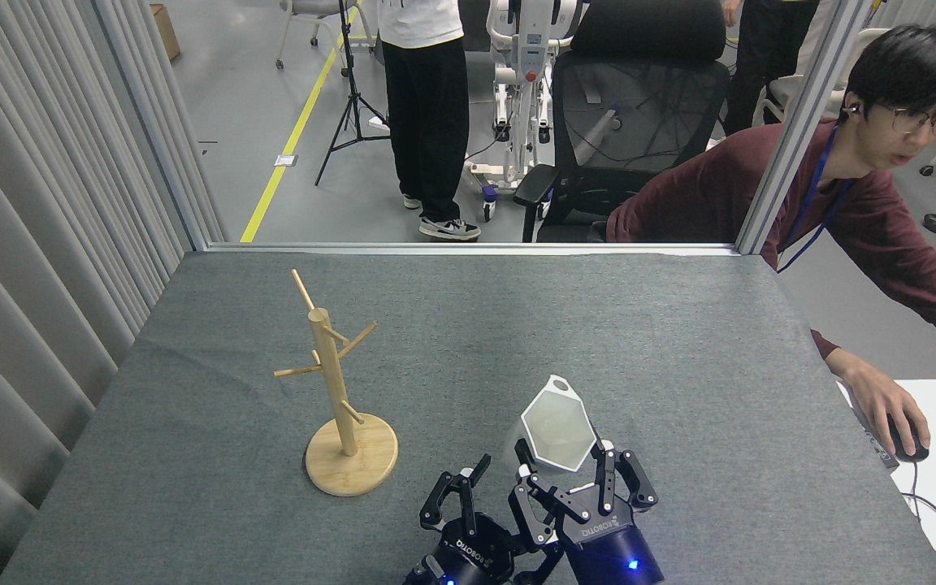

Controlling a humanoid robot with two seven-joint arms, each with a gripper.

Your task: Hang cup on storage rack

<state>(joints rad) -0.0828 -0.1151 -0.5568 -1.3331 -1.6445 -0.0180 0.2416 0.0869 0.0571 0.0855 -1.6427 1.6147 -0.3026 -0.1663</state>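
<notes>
1. While the storage rack [340, 396] stands upright on the grey table [679, 341], left of centre, the cup [557, 424] is held off to its right, near the table's front edge.
2. The right gripper [561, 469] has its fingers clamped on the lower rim of the cup, one finger on each side, and a blue light glows on its wrist.
3. The cup is white and faceted, its hexagonal mouth facing up toward the camera, and its small tab with the round hole [559, 383] points away from the robot.
4. Whether the cup's base touches the table or hangs above it is hard to tell from this angle.
5. The left gripper [460, 496] sits just beside the right one at the bottom edge, fingers spread apart and holding nothing.
6. The rack's post rises from a round disc base [352, 454], with thin pegs angled out to both sides; none of them carries anything.
7. Cup and rack are apart, with bare table between them.
8. Beyond the table's right corner a person in a maroon top [842, 211] leans over a white desk, one hand on a mouse [907, 443].
9. Behind the table stands a black office chair [639, 106].
</notes>
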